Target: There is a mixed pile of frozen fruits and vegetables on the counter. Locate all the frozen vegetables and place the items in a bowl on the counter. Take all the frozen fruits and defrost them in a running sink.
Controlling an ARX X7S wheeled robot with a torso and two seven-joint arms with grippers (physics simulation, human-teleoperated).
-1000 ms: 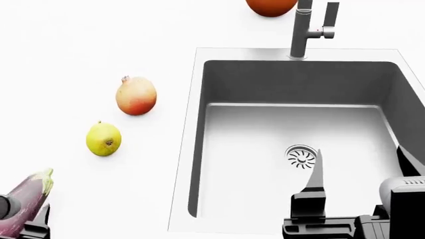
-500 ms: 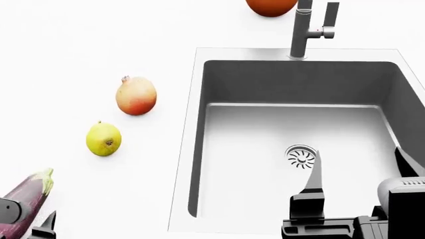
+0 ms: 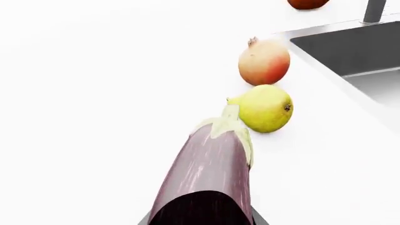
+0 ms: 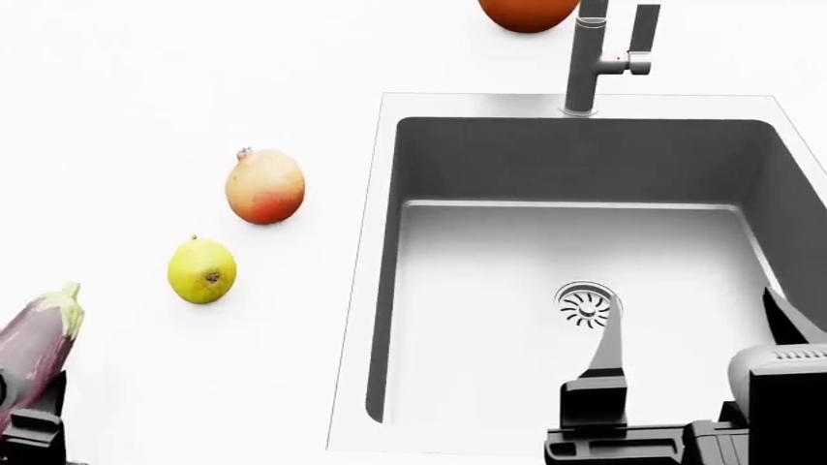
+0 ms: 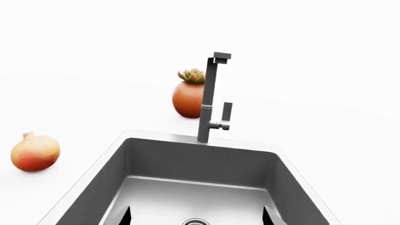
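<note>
My left gripper (image 4: 23, 426) is shut on the purple, pale-streaked eggplant (image 4: 37, 334) at the counter's near left. In the left wrist view the eggplant (image 3: 209, 173) fills the foreground and hides the jaws, with its green cap toward the pear (image 3: 265, 108). The yellow-green pear (image 4: 201, 271) and the yellow-red pomegranate (image 4: 265, 187) lie on the white counter (image 4: 155, 97), left of the sink (image 4: 387, 291). My right gripper (image 4: 695, 329) is open and empty over the grey basin, near the drain (image 4: 587, 304). The carrot and the bowl are out of view.
The upright grey faucet (image 4: 588, 58) with its lever stands at the sink's back edge. A round orange pot (image 5: 189, 96) with a small green plant stands behind it. The pomegranate also shows in the right wrist view (image 5: 35, 152).
My left gripper has moved left with the eggplant, and its cap end now sits higher and further left in the head view. The right gripper has barely moved.
</note>
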